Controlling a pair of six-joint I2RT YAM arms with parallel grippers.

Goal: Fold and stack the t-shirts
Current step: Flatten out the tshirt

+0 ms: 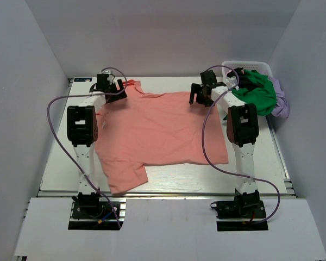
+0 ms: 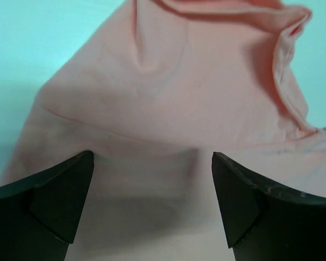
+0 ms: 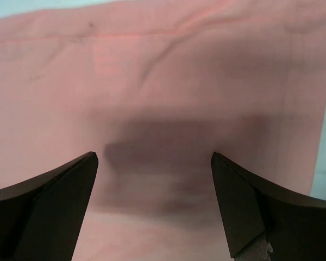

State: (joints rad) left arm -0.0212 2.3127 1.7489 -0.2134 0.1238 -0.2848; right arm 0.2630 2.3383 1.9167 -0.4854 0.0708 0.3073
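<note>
Fingers (image 3: pixel 54 212) apart over spread salmon-pink t-shirt (image 3: pixel 152 70)

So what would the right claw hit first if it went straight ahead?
Probably the salmon-pink t-shirt spread under the open right gripper; nothing else shows between them, though depth is unclear.

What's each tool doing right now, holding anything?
Left tool: open, empty, above the salmon-pink t-shirt.
Right tool: open, empty, above the same t-shirt.
</note>
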